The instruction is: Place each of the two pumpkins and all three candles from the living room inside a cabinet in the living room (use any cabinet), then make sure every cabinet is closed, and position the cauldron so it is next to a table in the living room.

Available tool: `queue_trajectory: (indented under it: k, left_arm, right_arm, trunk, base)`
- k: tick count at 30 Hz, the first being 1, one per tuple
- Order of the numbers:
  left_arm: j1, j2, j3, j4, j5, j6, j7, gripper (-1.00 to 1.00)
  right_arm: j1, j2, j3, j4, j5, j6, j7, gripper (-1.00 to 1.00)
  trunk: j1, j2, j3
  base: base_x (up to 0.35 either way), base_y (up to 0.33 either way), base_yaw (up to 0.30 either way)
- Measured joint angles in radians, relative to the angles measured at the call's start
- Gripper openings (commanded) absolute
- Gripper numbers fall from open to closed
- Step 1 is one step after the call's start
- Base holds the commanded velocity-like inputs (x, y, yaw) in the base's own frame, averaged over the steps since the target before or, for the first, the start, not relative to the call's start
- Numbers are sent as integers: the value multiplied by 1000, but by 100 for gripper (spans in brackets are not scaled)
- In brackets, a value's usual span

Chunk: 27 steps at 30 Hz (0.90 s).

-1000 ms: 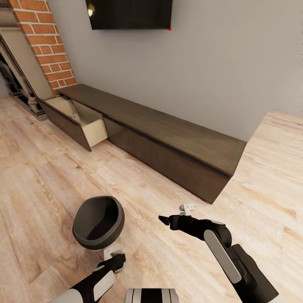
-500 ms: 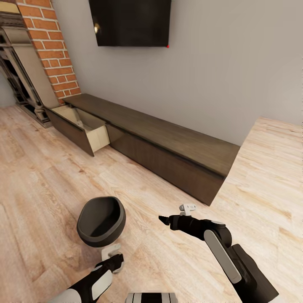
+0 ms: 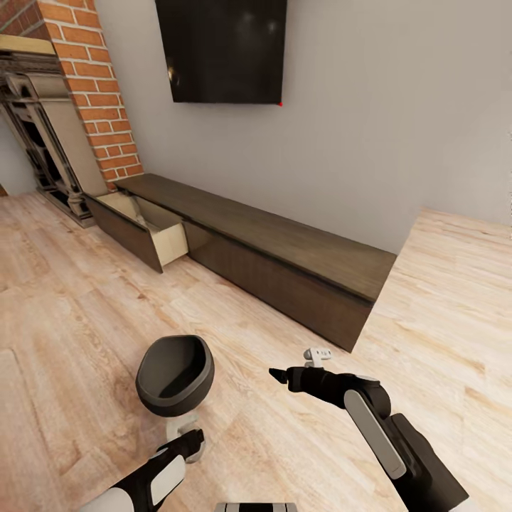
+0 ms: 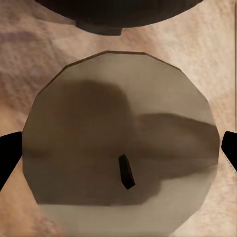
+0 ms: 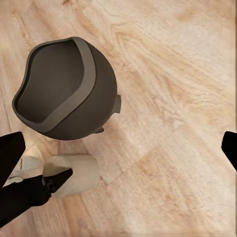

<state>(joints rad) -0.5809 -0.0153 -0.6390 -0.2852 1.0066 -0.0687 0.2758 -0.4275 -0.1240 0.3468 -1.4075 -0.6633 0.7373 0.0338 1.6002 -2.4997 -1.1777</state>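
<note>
Item, cauldron [image 3: 174, 375]: squat round black pot with a wide, uneven mouth and a thick dull-grey rim; its hollow is dark and I can make out nothing inside; in my right wrist view a small stub foot juts from its lower side [image 5: 64, 96]; it stands on the pale wood floor [image 3: 78, 313], well apart from the cabinet [image 3: 274, 259] and out in front of that unit's middle stretch.

Item, candle [image 3: 183, 429]: short stubby cylinder, olive-beige sides and paler flat top with a small black wick [image 4: 126, 171]; it sits just beside the cauldron, on the side away from the cabinet; from my right wrist it appears as a pale drum close under the pot [image 5: 74, 174].

Item, my left gripper [image 3: 189, 442]: it has the candle between its fingers; the dark fingertips [image 4: 10, 153] stand at either flank of the candle's top, pinching it as far as I can tell.

Item, my right gripper [image 3: 279, 373]: held off to the cauldron's side, above bare floor, fingers spread wide with nothing between them.

Item, cabinet: long, low, dark-brown unit against the grey wall; the drawer [image 3: 146, 227] at its far end, next to the brick column [image 3: 89, 92], is pulled out, showing a pale beige interior; the other fronts are shut flush.
</note>
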Motion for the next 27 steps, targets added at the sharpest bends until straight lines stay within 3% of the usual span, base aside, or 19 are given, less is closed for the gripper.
queue_trajectory:
  k: [13, 27]
  left_arm:
    - [0, 4, 2, 0, 1, 0, 0, -100]
    - [0, 4, 2, 0, 1, 0, 0, -100]
  right_arm:
    - [0, 2, -1, 45, -5, 0, 1, 100]
    - [0, 5, -1, 39, -5, 9, 4, 100]
  trunk:
    - [-50, 91, 41]
    - [-103, 189, 85]
  base:
    - [-101, 0, 0]
    - [-7, 0, 0]
